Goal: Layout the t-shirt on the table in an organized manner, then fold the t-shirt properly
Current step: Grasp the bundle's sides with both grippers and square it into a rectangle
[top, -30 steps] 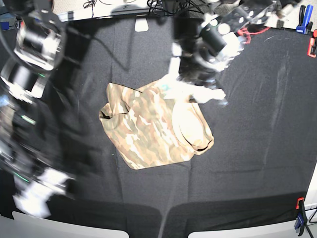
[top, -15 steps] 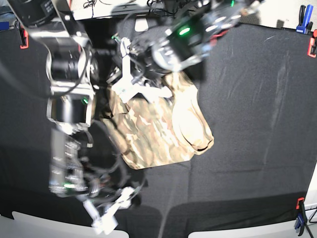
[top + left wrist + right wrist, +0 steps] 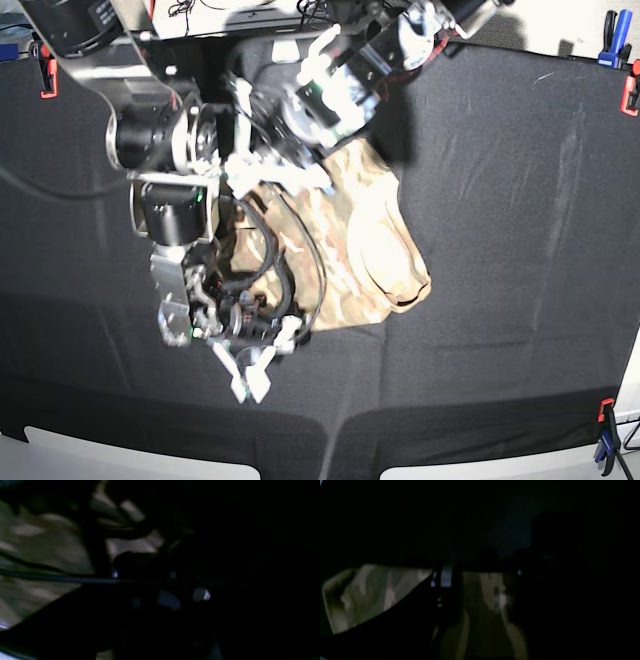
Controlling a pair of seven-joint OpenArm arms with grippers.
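The base view gives the only clear overview: the t-shirt (image 3: 375,235) lies in a loose, rumpled heap near the middle of the table (image 3: 520,200), whose black cloth is pinned at the edges by a red clamp (image 3: 45,75) at the far left and a blue clamp (image 3: 610,48) at the far right corner. Both arms crowd over the shirt's far and left portions and hide much of it. The left gripper (image 3: 262,172), reaching in from the top of that view, sits over the shirt's upper left edge with its white fingers apart, though blur keeps me from saying whether cloth is between them. The right gripper (image 3: 250,372) hangs lower, at the shirt's near left corner, its pale fingers splayed just over the black cloth beside the hem; nothing is visibly caught in them. The wrist views add closeness but little clarity. The left wrist view is very dark: camouflage fabric (image 3: 37,545) fills its left side, crossed by a dark cable (image 3: 50,578), and the fingers cannot be made out. The right wrist view is equally dim, showing a band of the shirt (image 3: 370,592) across the lower left with a dark finger (image 3: 447,585) standing in front of it; contact cannot be judged there.
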